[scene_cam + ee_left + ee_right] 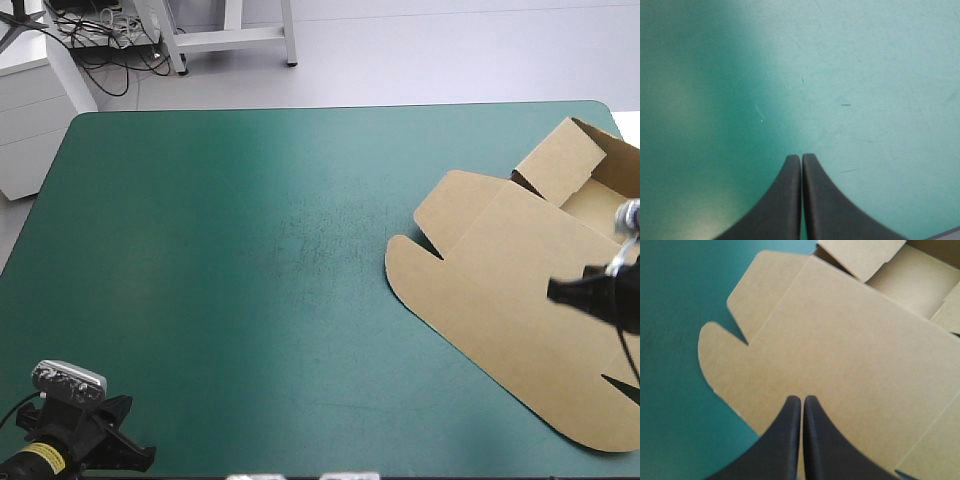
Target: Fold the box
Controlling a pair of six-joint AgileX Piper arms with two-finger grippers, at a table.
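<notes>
Nearest me, the left tool (801,156), with its two broad black curved fingers, is pressed together into one pointed arch with nothing between the fingers. Its own camera shows only the teal-green worktop cover (865,75), bare and lightly scratched. The high view places this tool (135,455) well apart from the brown cardboard box (500,290), down at the near corner on the opposite side, and it is partly cut off there.

Farther in, the right tool (802,397) is likewise fully together and grips nothing. It hangs over the box's wide flat panel (840,340). Its tips are well clear of the board. From above I make out only its dark tip (555,290) over that panel; the rest runs out of the picture.

The box lies at the worktop's right side, toward the far corner. Its flat panel with rounded tabs rests on the cover nearest the middle. Beyond that panel, walls stand raised around an open tray, one flap upright. The wrist camera shows the tray's inside more plainly. The high view cuts the box's outer side off.

Beyond the box and the worktop's far edge lies pale grey floor (400,60).
</notes>
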